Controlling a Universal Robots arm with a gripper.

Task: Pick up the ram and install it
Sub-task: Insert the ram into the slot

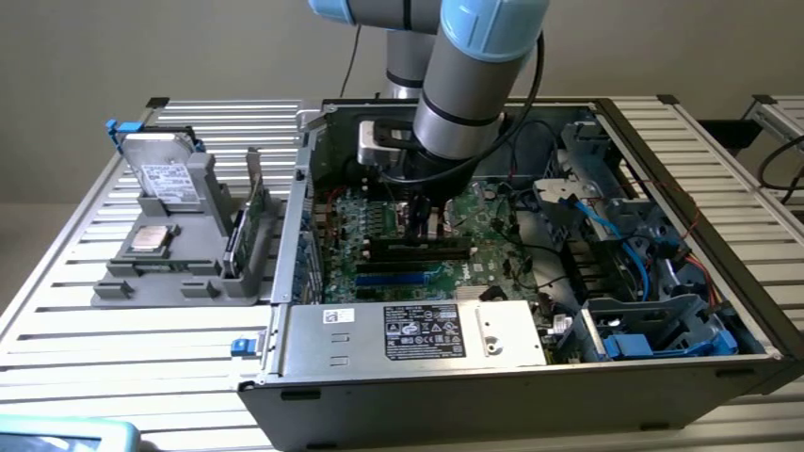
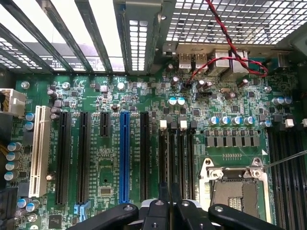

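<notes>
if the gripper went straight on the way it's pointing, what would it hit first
The gripper points down at the motherboard. First in its line look to be the black memory slots with white clips, beside the CPU socket. Depth is unclear, so which slot exactly cannot be told.

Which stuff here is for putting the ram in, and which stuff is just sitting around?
For the job:
- gripper, shut on a thin edge that seems to be the ram
- black memory slots below it
- motherboard

Just sitting around:
- hard drive
- silver chip
- tall green card
- the grey holder they sit in
</notes>
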